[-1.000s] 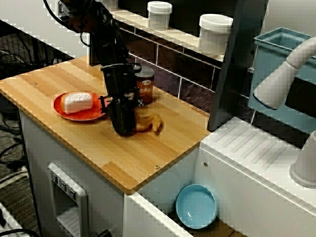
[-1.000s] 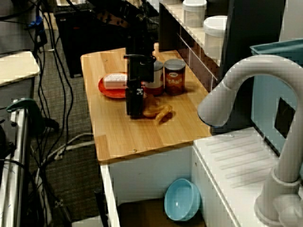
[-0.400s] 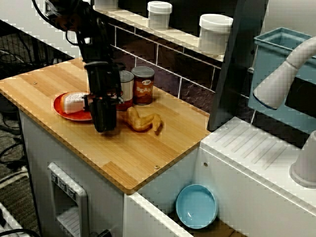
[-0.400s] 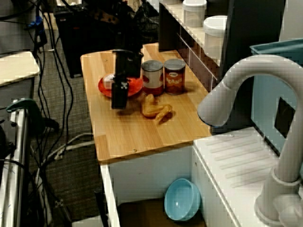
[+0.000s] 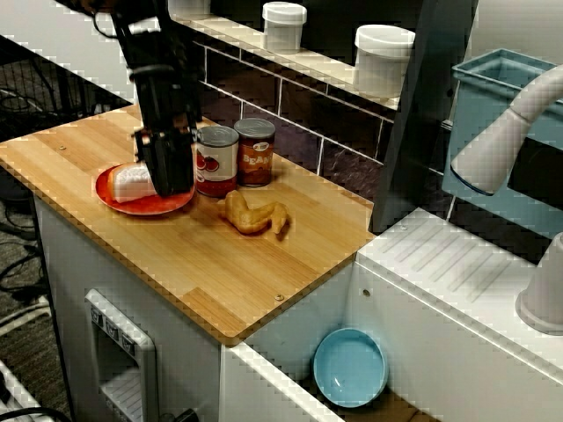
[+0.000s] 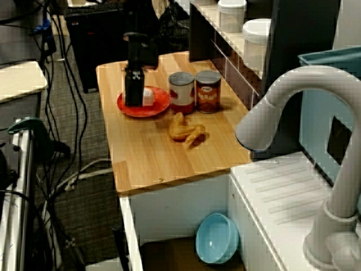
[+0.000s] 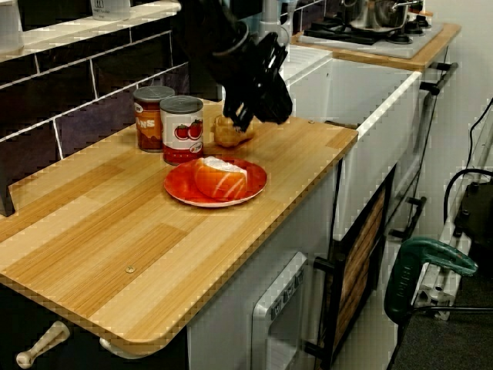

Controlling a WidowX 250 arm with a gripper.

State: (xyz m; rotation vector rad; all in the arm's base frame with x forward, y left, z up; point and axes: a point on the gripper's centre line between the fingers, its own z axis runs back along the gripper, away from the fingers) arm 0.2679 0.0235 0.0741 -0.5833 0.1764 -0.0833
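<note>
Our hand [image 7: 250, 116] hangs above the plate [image 7: 176, 191], clear of everything and carrying nothing that we can see. Its dark fingers blur together in all three views, so we cannot tell whether they are apart or together.

The salmon [image 7: 221, 177] lies in the middle of the plate, at the front left part of the table [image 5: 220, 281]. It is a rounded orange lump with pale streaks on top. We judge it light and probably smooth-skinned, perhaps a little soft, so it could slip or roll under an off-centre pinch. The safest hold looks to be across its narrow width, from above, low on the sides. The plate is shallow and its rim should not block the fingers, but a light plate may slide if it is pushed.

A tomato can [image 7: 182, 127] stands upright just behind the plate, very close to its rim, with a second can [image 7: 149, 117] beside it. They leave little room on that side and could tip if knocked. A chicken piece [image 5: 253, 215] lies on the table near the cans, apart from the plate.

Farther off, two white jars [image 5: 383, 57] stand on the back shelf, a blue bowl [image 5: 350, 367] sits low beside the table, and a tap [image 6: 293, 113] rises in the near corner of the side view.
</note>
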